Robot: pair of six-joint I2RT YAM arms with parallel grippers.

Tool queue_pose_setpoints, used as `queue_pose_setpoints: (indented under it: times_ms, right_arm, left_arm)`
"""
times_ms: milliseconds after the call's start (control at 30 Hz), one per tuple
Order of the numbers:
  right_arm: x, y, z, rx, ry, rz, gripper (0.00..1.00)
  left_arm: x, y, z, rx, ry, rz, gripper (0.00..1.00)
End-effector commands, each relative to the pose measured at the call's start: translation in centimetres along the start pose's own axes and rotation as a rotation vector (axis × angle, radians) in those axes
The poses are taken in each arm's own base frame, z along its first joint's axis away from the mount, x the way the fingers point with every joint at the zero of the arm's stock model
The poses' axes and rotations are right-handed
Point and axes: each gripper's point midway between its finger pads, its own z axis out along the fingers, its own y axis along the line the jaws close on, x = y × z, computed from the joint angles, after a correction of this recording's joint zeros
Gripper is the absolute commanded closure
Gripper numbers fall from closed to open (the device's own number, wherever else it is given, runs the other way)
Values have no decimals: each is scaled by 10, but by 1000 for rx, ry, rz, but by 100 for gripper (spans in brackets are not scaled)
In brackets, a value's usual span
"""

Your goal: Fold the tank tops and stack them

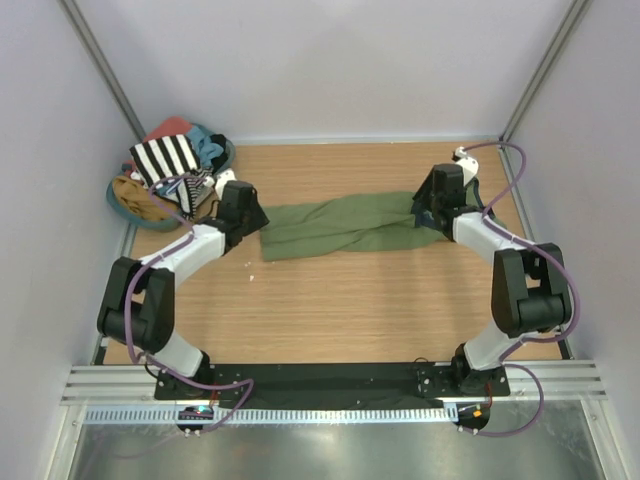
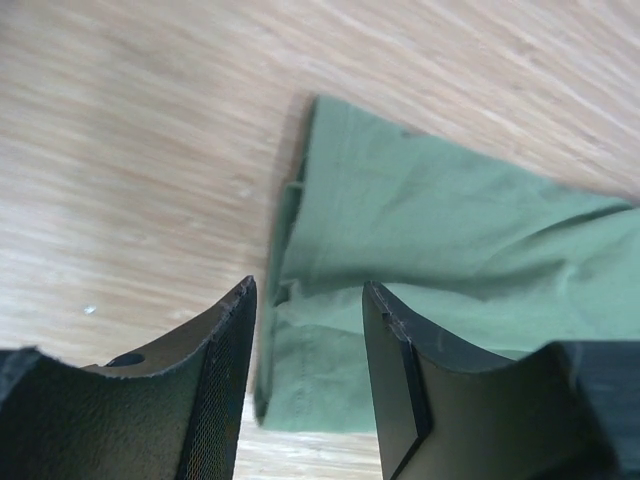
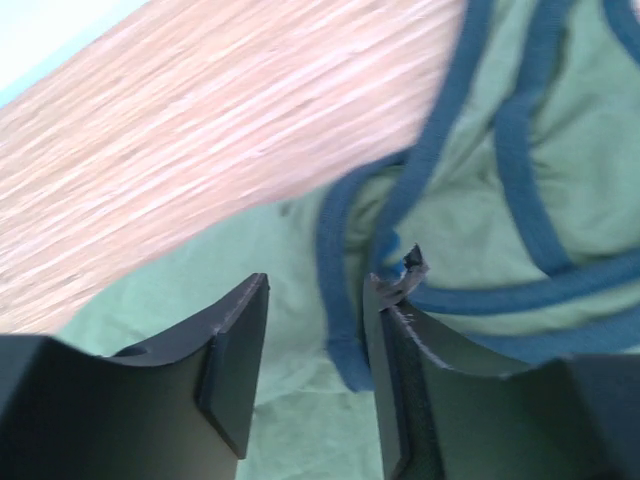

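Note:
The olive green tank top [image 1: 340, 228] lies stretched left to right across the middle of the table, folded into a long band. Over its left end stands my left gripper [image 1: 256, 216], open; the left wrist view shows its jaws [image 2: 309, 290] apart above the cloth's hem edge [image 2: 300, 330], holding nothing. My right gripper [image 1: 426, 212] is over the right end. It is open too [image 3: 318, 285], with the blue-trimmed straps [image 3: 350, 300] lying loose beneath and between its fingers. The black-and-white striped tank top [image 1: 165, 158] rests on a pile at the back left.
A round basket [image 1: 125, 200] at the back left corner holds the pile, with a salmon-red garment [image 1: 170, 128] and a light blue garment [image 1: 212, 148]. Walls close in the table on three sides. A metal rail [image 1: 330, 385] runs along the near edge.

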Motion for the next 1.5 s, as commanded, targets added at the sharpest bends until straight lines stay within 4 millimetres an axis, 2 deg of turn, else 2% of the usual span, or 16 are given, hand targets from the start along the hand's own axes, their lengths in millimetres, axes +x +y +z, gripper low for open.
queue_pose_setpoints:
  times_ms: [0,133,233,300,400,433,533,667,867,1000,1067,1100,1133,1200,1233,1467]
  right_arm:
    - [1,20,4,-72,48,0,51]
    - [18,28,10,-121,109,12,63]
    - [37,28,16,-122,179,9,63]
    - [46,25,17,-114,205,12,65]
    - [60,15,16,-86,233,26,75]
    - [65,6,15,-51,239,24,85]
    - [66,-14,8,31,215,40,98]
    - [62,-30,-3,88,161,67,99]
    - [64,-38,-2,129,157,70,99]
    - [53,-39,-4,143,119,72,99]
    - [36,-34,-4,135,81,61,93]
    - [36,-38,-5,160,99,40,87]
    - [18,-33,-4,163,68,35,84]
    - [7,-35,1,186,67,24,75]
    - [-11,-29,3,182,37,31,73]
    - [-58,-42,32,244,-16,116,70]
  left_arm:
    - [-20,-34,1,89,-20,25,52]
    - [-7,-51,14,124,63,52,53]
    - [6,-55,27,126,125,59,57]
    - [17,-52,32,112,161,55,65]
    - [30,-43,33,92,186,45,80]
    - [33,-41,32,87,191,43,84]
    - [43,-26,29,54,202,36,99]
    - [56,-8,23,17,209,34,100]
    - [70,11,21,-30,224,41,100]
    - [60,9,17,-24,191,54,99]
    - [51,6,16,-35,185,67,89]
    - [47,4,16,-36,179,67,87]
    - [43,2,15,-37,171,68,85]
    - [31,-6,11,-23,150,66,80]
    - [27,-7,10,-24,139,65,80]
    - [1,-24,3,-2,93,59,73]
